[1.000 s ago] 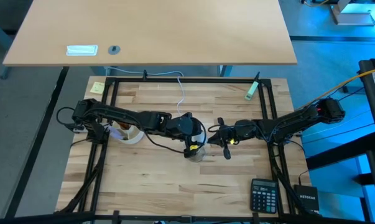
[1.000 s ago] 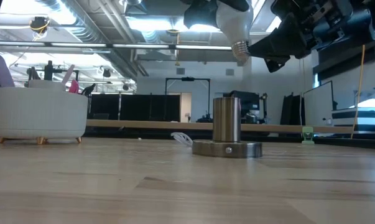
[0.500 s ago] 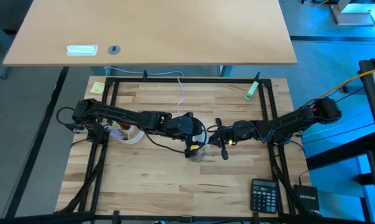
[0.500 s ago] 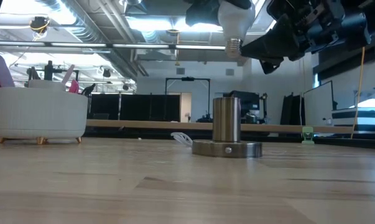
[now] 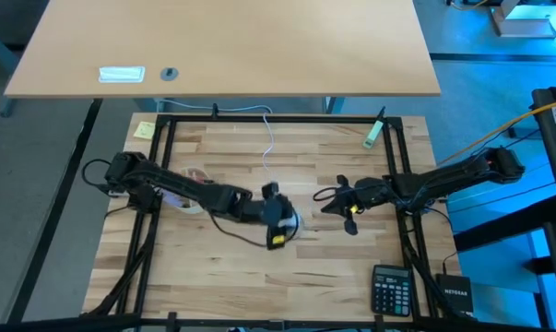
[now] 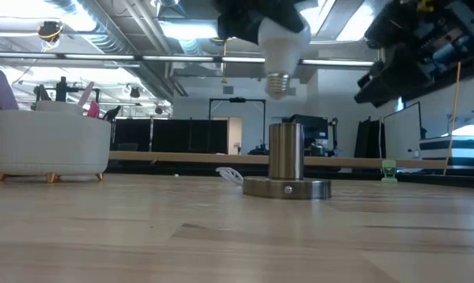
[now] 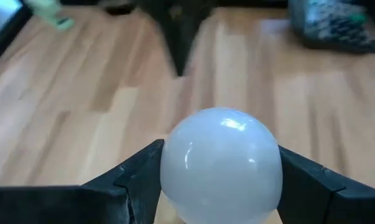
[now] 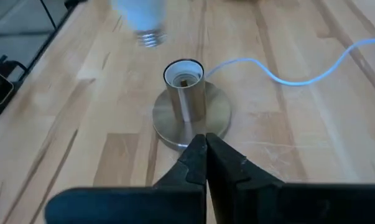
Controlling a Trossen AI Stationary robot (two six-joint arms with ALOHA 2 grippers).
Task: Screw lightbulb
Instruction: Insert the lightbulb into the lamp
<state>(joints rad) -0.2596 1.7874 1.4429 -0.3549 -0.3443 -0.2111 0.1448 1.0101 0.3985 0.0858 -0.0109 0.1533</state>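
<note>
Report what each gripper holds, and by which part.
Left gripper holds the lightbulb by its white globe, screw base down. Right gripper holds nothing.

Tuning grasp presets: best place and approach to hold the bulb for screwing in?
Grip the bulb on its round glass dome, coming from above, as the left gripper does now: fingers on opposite sides. That leaves the threaded base pointing down, free, over the socket.

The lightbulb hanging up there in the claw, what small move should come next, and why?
Probably a straight lowering: the left claw holds the lightbulb base-down, apart from and roughly above the open socket, though the right wrist view hints at an offset needing correction.
</note>
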